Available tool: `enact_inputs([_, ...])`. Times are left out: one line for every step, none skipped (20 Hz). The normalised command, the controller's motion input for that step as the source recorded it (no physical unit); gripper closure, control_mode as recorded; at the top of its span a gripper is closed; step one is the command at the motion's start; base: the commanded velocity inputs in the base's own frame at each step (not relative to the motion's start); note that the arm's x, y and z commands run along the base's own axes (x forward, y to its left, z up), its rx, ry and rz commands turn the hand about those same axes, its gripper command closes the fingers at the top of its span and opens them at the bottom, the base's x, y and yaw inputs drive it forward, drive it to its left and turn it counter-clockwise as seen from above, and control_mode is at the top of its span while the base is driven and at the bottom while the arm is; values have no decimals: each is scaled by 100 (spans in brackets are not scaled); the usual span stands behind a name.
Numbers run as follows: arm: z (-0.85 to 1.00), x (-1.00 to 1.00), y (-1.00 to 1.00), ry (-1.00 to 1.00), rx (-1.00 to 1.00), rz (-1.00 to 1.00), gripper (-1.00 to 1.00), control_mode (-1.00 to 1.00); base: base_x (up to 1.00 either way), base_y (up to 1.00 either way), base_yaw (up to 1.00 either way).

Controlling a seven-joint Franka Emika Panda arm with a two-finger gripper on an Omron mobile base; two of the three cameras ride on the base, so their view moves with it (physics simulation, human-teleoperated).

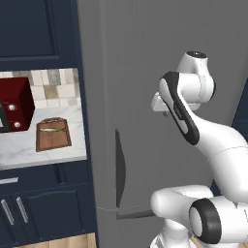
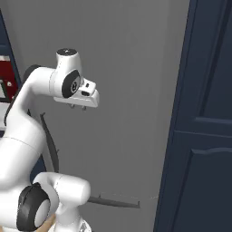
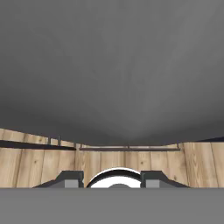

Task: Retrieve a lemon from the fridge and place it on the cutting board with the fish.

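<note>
In front of closed fridge (image 1: pixel 140 97), flat matte grey door, dark curved handle (image 1: pixel 119 167) running vertical. Glossy white arm folded, gripper (image 2: pixel 78 107) pointed down, well clear of door; fingers spread apart, nothing between them. Left of fridge, pale marbled counter (image 1: pixel 29 150) held brown wooden cutting board (image 1: pixel 53 134), rectangular, darker rim, loop handle at far end. Thin greenish fish (image 1: pixel 52 129) lay across board. Dark red boxy microwave (image 1: pixel 15 104) beside board. Navy panelled cabinets (image 2: pixel 204 136) right of fridge. Wood-plank floor (image 3: pixel 39 162) below. Lemon unseen.
</note>
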Motion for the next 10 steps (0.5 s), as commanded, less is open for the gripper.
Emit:
enact_inputs([0, 0, 0, 0, 0, 0, -100, 100, 0, 0, 0])
enact_inputs([0, 0, 0, 0, 0, 0, -100, 100, -13, 0, 0])
enact_inputs([0, 0, 0, 0, 0, 0, -100, 100, -22, 0, 0])
enact_inputs([0, 0, 0, 0, 0, 0, -100, 100, -34, 16, 0])
enact_inputs([0, 0, 0, 0, 0, 0, -100, 100, -41, 26, 0])
enact_inputs([0, 0, 0, 0, 0, 0, -100, 100, -49, 31, 0])
enact_inputs([0, 0, 0, 0, 0, 0, -100, 100, -53, 32, 0])
enact_inputs([0, 0, 0, 0, 0, 0, -100, 100, -49, 36, 0])
enact_inputs([0, 0, 0, 0, 0, 0, -100, 100, -50, 39, 0])
enact_inputs([0, 0, 0, 0, 0, 0, -100, 100, -51, 34, 0])
